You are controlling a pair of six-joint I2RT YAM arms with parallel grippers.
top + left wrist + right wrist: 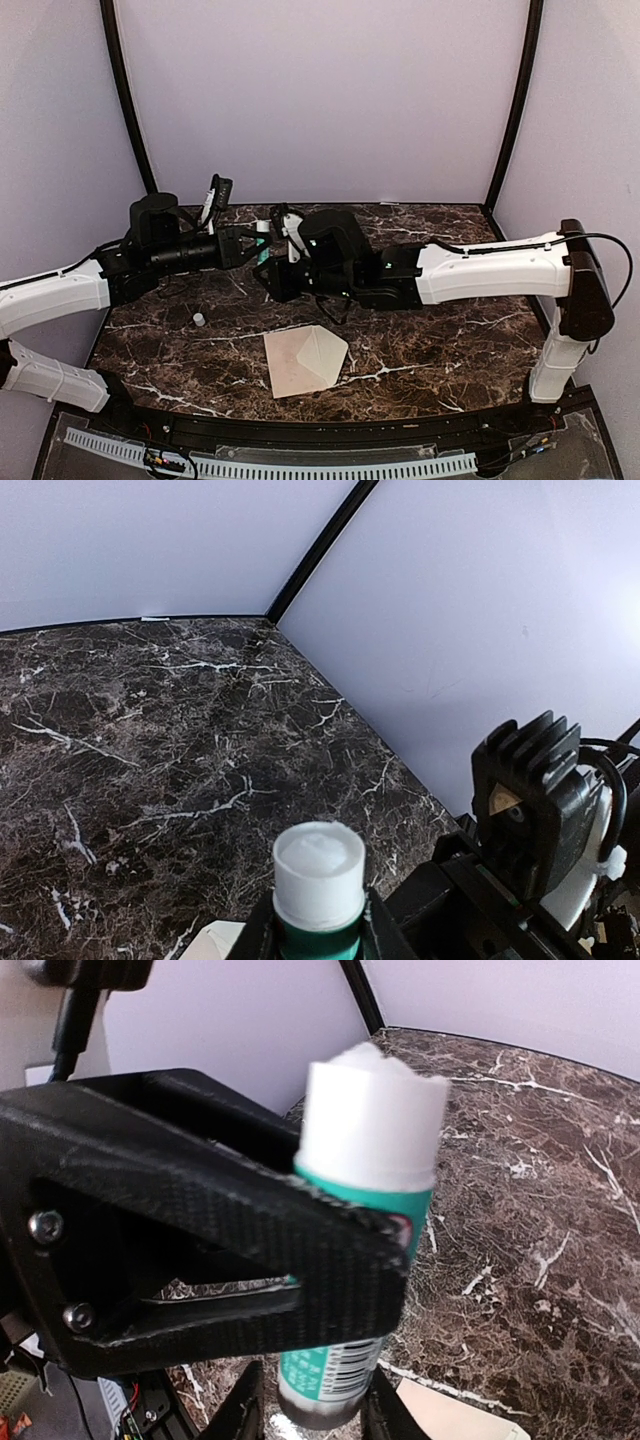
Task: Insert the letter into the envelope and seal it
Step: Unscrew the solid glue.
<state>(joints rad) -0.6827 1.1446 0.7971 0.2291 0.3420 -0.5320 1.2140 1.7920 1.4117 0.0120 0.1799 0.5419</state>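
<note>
teal plastic under a white, chalky-looking tip: a round glue stick [318, 880] stands in the left claw [318, 935], whose two dark fingers clamp its body from both sides. the right claw [320, 1415] meets the same stick from the opposite side, its fingers set narrowly around the barcode end; whether they press on it or stop just short, i cannot tell. a flat, woven-carbon finger of the left claw crosses the tube just ahead of the right claw. both claws hang above the table [450, 340], a glossy dark marble slab veined in white. below the claws, nearer the arm bases, lies the envelope [305, 360]: smooth cream paper, flat, with a pointed triangular part and crease lines. the letter cannot be told apart from it. a small white cap [198, 319] sits on the marble below the left claw, apart from the paper. beyond the claws the marble runs on to plain pale walls [320, 100] that meet at black corner strips.
</note>
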